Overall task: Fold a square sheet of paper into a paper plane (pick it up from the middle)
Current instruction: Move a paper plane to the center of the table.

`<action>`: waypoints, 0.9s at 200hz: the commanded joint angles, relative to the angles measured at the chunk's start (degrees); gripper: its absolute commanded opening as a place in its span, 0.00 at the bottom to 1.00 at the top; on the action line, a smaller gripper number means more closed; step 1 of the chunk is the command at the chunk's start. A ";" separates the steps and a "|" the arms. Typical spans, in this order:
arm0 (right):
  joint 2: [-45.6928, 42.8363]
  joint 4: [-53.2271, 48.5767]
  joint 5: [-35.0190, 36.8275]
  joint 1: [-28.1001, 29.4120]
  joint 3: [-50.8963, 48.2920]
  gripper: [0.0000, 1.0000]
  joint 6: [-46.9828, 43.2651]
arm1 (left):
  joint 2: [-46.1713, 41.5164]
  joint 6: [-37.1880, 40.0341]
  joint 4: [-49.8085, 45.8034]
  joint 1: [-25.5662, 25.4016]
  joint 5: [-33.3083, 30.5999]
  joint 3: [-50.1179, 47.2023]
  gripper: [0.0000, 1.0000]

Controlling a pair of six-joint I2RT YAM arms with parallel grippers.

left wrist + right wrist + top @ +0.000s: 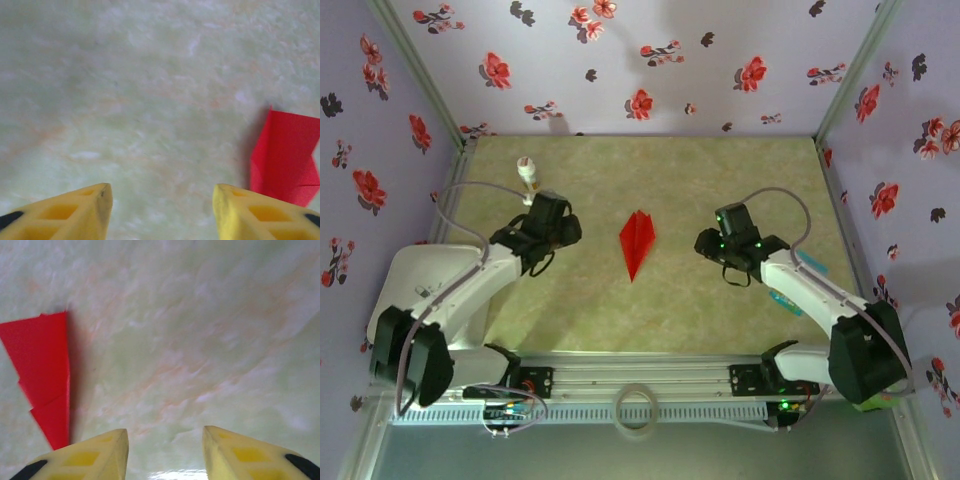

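Paper plane lies on the table, roughly in the middle of it, with my two arms on either side. It is a slim red dart with a crease down its centre. Its sharp nose points toward the near edge, where my bases are bolted, and its wider tail points toward the far wall.

My left gripper sits to the left of the plane and apart from it. Its wrist camera shows the left gripper with its yellow fingers spread wide and only bare, pale marbled tabletop in the gap. I am holding nothing there. A creased part of the plane shows at the right edge of that view, beyond the right-hand finger.

My right gripper sits to the right of the plane, also apart from it, at about the same depth on the table as the left one. From its wrist, the right gripper has its fingers parted too, again with nothing but table between them. The plane lies off to the left of that view, its red point running down past the left-hand finger.

A small white bottle with an orange band lies on the table behind my left gripper, toward the far left corner, well away from the plane.
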 commanded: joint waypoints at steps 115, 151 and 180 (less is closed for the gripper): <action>6.96 50.29 23.55 -12.87 -16.28 0.93 -39.57 | 1.65 36.57 39.63 22.97 -4.58 -16.96 0.94; 14.25 69.44 17.55 -15.91 -22.96 0.94 -43.91 | 7.62 36.58 53.89 24.76 -1.49 -20.96 0.94; 12.27 70.96 11.71 -17.94 -25.07 0.94 -42.88 | 12.24 36.91 59.17 26.11 4.80 -22.32 0.93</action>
